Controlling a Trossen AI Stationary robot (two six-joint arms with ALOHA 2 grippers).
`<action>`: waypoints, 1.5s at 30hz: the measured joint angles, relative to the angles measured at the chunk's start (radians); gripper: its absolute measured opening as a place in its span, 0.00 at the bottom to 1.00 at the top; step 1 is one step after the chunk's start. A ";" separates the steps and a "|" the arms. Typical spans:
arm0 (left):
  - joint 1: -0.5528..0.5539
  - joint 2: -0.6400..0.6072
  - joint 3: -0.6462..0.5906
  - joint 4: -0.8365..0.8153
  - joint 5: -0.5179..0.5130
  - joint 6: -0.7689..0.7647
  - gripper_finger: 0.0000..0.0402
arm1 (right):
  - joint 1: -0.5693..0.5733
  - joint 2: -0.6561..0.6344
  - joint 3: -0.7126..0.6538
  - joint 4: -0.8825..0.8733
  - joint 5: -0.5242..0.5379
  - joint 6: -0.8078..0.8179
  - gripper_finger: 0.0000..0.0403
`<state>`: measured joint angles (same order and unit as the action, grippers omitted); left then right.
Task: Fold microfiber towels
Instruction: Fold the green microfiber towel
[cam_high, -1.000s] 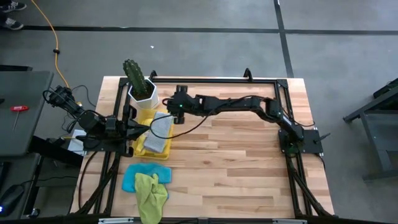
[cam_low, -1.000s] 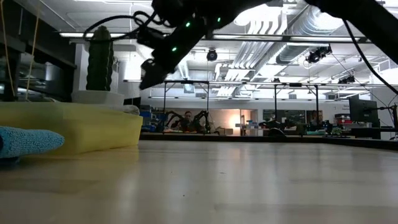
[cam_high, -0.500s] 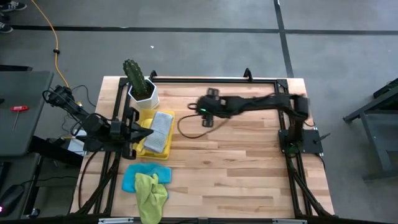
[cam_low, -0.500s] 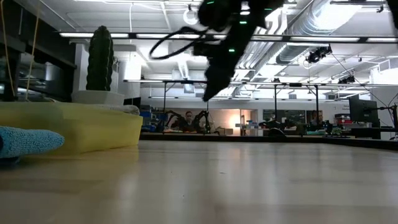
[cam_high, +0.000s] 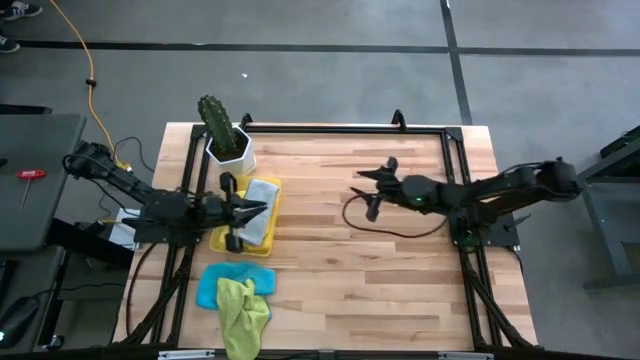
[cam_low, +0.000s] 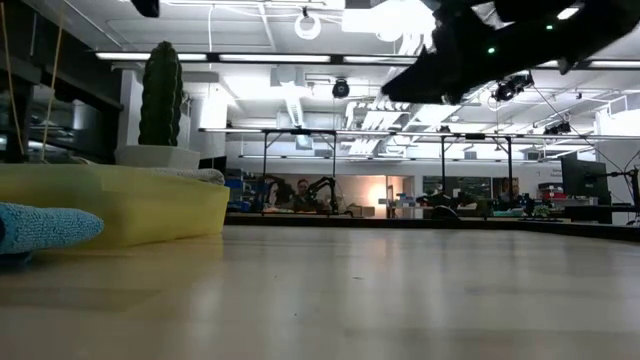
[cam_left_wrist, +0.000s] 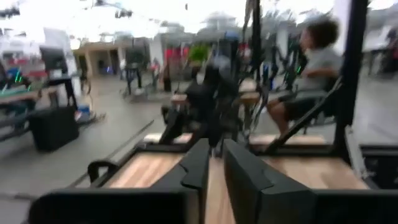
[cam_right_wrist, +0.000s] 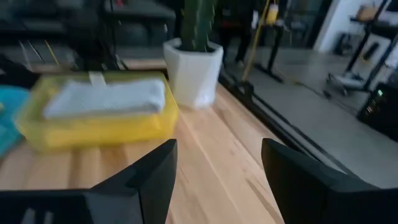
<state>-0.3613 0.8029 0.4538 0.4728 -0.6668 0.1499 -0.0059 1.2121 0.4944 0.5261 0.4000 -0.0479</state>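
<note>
Neatly folded grey towel (cam_high: 259, 210) in yellow tray (cam_high: 225, 240), lime towel (cam_high: 243, 313) crumpled

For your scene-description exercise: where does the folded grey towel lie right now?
High view: the folded grey towel lies in the yellow tray on the table's left side, just below the potted cactus.

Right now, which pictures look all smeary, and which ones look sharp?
Left wrist view: smeared all over, the seated person too. Right wrist view: softly blurred, the grey towel and cactus pot lack crisp edges. High view: sharp. Low view: back room sharp, blue towel up close soft.
</note>
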 joint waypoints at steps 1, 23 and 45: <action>0.011 0.035 0.025 -0.026 0.003 -0.019 0.12 | 0.008 -0.014 -0.018 0.030 0.000 0.000 0.56; -0.355 0.640 0.589 -1.314 0.275 -1.044 0.48 | 0.028 -0.039 -0.054 0.059 -0.003 0.048 0.56; -0.401 0.808 0.623 -1.347 0.372 -1.213 0.34 | 0.027 -0.038 -0.054 0.061 0.000 0.051 0.56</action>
<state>-0.7628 1.6108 1.0770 -0.8744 -0.2945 -1.0628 0.0212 1.1736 0.4400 0.5869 0.4000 0.0036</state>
